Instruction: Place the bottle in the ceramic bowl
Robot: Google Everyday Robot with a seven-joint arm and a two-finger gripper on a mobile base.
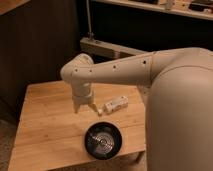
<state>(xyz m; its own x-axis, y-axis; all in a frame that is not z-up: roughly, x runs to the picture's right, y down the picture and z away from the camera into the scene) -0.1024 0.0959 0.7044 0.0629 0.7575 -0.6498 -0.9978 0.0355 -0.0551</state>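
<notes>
Small white oblong plastic bottle (115, 105) — lying flat at frame centre on pale wooden table (45, 125), just right of the gripper (85, 109). Claw wide, empty, pointed down — likely lining up a grasp. Round glossy black ceramic bowl (104, 141) below, unfilled.

Quick tally here: one white bottle (115, 105), one black ceramic bowl (103, 140), one wooden desk (45, 125) carrying both. One arm (120, 70), one claw (86, 110) over the desk just beside the bottle, two fingers spread.
</notes>
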